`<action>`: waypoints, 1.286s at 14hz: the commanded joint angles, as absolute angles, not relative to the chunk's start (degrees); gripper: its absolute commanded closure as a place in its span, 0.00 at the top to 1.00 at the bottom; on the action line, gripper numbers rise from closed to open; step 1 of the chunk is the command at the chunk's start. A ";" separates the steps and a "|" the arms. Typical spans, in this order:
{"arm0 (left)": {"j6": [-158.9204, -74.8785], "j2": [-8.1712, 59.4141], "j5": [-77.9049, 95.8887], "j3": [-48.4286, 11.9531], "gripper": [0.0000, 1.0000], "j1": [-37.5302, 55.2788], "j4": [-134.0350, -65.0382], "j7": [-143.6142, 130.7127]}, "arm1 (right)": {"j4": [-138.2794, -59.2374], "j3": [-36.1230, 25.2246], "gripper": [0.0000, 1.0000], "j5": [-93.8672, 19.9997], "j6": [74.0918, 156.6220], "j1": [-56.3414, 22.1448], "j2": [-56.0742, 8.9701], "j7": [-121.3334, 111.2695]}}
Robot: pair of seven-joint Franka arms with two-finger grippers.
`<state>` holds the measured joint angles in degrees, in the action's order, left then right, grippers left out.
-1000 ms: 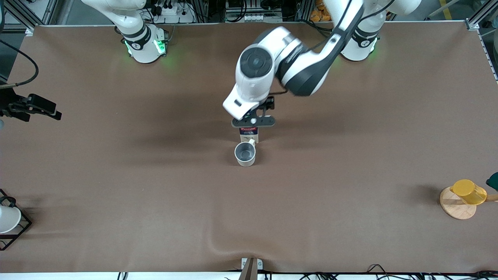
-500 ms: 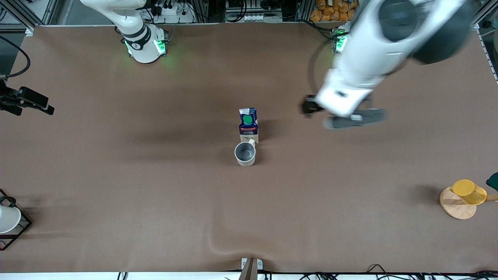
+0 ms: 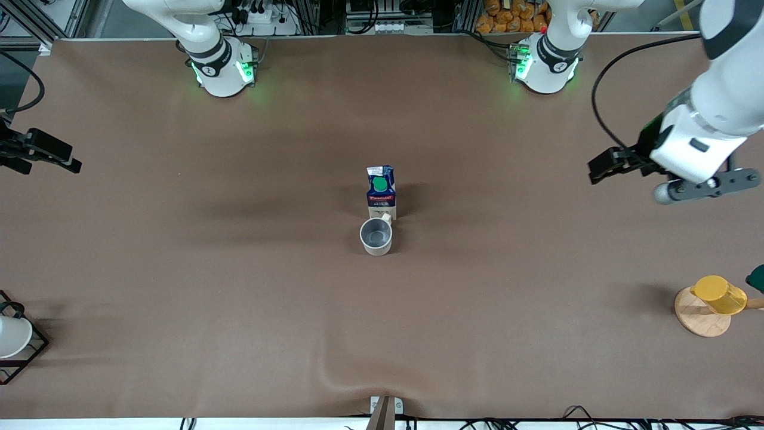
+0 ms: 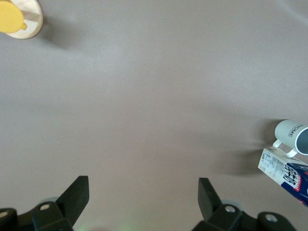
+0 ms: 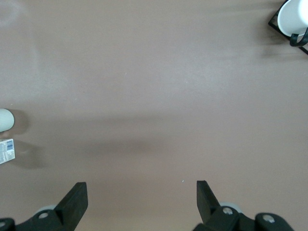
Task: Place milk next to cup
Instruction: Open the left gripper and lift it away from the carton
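Observation:
The milk [image 3: 381, 190], a dark blue carton with a green cap and red band, stands upright mid-table. The off-white cup [image 3: 376, 236] stands right beside it, nearer to the front camera, its handle by the carton's base. Both show in the left wrist view, milk [image 4: 288, 175] and cup [image 4: 291, 136], and in the right wrist view, milk [image 5: 6, 150] and cup [image 5: 4, 120]. My left gripper [image 3: 707, 186] [image 4: 143, 192] is open and empty, high over the left arm's end of the table. My right gripper [image 3: 40, 154] [image 5: 140, 195] is open and empty over the right arm's end, waiting.
A yellow cup [image 3: 718, 294] hangs on a wooden mug stand at the left arm's end, also in the left wrist view [image 4: 10, 17]. A white cup in a black wire rack [image 3: 13, 337] [image 5: 292, 16] sits at the right arm's end. The cloth wrinkles [image 3: 334, 376] near the front edge.
My left gripper let go of the milk, rose and swung away toward the left arm's end of the table. The milk stays standing beside the cup. The right gripper barely shifted.

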<state>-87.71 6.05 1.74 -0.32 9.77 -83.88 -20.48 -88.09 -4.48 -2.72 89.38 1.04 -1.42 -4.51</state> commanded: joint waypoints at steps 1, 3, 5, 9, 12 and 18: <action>-88.51 3.17 0.88 -1.23 1.00 7.30 -86.83 -17.25 | -89.21 -4.75 1.00 0.26 90.09 -0.44 -0.09 -3.25; -87.54 2.64 0.88 -1.23 1.00 6.42 -86.92 -17.14 | -89.21 -4.66 1.00 0.35 90.09 -0.44 -0.09 -3.16; -86.57 2.37 0.88 -0.97 1.00 6.42 -86.66 -17.14 | -89.30 -4.66 1.00 0.26 90.18 -0.35 -0.09 -3.16; -85.35 1.15 0.88 -0.88 1.00 5.36 -86.75 -15.91 | -89.38 -4.75 1.00 -0.09 90.00 -0.62 -0.09 -2.99; -84.55 0.44 0.88 -0.88 1.00 3.96 -86.75 -13.46 | -89.38 -4.75 1.00 -0.26 90.00 -0.62 -0.17 -3.08; -83.32 0.09 0.79 -3.15 1.00 -0.33 -86.22 -10.91 | -89.30 -4.75 1.00 -0.26 89.91 -0.53 -0.18 -3.08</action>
